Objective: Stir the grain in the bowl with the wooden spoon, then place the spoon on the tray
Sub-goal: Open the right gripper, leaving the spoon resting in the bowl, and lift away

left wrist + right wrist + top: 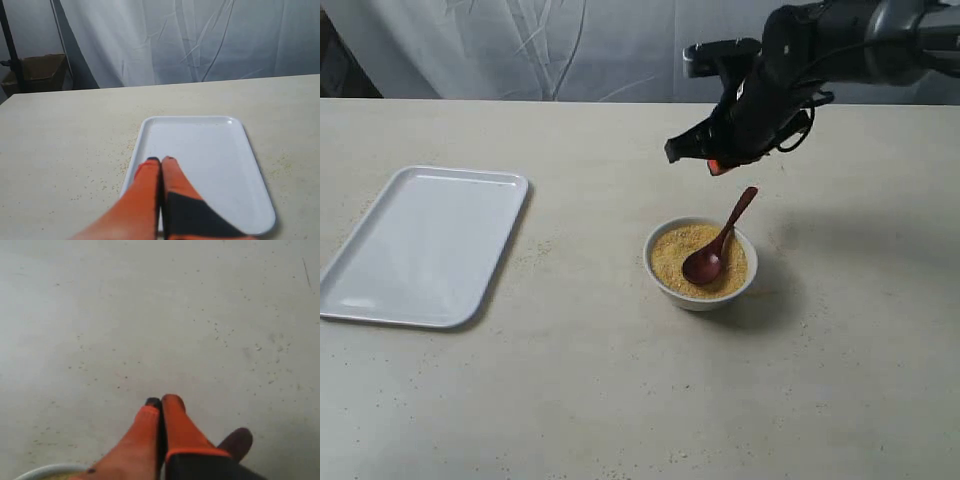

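The white bowl point(704, 299) stands right of the table's middle, filled with yellow grain point(670, 256). The wooden spoon point(734, 217) rests with its head in the grain and its handle leaning over the far right rim. My right gripper point(717, 166) hovers just above the handle's end, shut and holding nothing. In the right wrist view the shut right gripper point(162, 401) has the handle's tip point(238, 441) beside it and the bowl's rim point(45, 470) at the edge. The white tray point(425, 245) lies at the left. My left gripper point(161, 160) is held shut and empty short of the tray point(210, 145).
Loose grains point(125, 147) are scattered on the beige table beside the tray and round the bowl. A white curtain hangs behind the table. A cardboard box point(42, 70) and a dark post point(9, 45) stand beyond the far edge.
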Controlling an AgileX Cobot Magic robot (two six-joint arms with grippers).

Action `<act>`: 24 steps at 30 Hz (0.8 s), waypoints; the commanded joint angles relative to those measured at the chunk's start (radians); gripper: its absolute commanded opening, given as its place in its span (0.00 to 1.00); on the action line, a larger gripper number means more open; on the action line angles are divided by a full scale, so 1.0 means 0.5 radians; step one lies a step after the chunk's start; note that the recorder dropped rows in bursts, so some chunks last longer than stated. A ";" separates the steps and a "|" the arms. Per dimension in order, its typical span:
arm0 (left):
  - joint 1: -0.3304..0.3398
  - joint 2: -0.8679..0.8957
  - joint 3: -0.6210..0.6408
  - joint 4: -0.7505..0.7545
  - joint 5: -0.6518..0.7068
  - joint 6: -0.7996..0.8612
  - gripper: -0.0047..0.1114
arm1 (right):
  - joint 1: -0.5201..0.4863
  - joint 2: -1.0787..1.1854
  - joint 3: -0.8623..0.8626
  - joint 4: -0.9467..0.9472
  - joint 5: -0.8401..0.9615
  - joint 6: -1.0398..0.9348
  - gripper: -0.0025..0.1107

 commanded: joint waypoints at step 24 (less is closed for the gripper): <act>-0.008 -0.011 0.004 0.004 -0.013 -0.008 0.04 | -0.060 0.170 -0.085 -0.130 0.703 0.204 0.03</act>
